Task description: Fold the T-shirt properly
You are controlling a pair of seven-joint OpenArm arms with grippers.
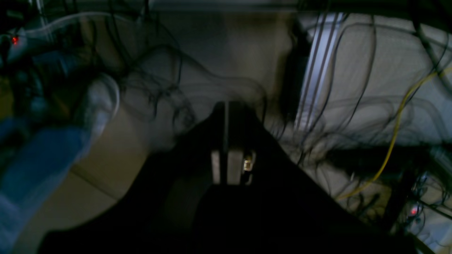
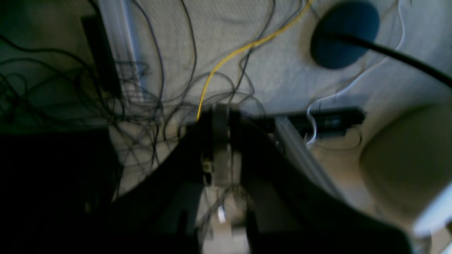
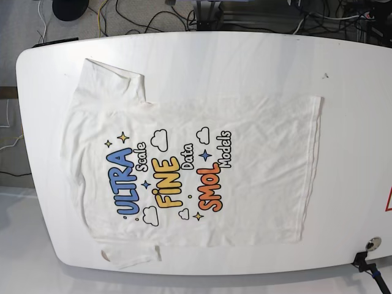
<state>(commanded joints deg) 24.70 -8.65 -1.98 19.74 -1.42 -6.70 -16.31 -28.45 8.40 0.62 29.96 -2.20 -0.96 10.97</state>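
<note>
A white T-shirt lies spread flat, print side up, on a white table, its neck toward the frame's left and hem toward the right. Cables run along the frame's top edge.

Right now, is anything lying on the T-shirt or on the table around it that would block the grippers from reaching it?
Nothing visible does. The T-shirt lies flat, print up, alone on the white table. Neither gripper appears in the base view; both wrist views show floor, cables and other objects, so their path down cannot be checked.
</note>
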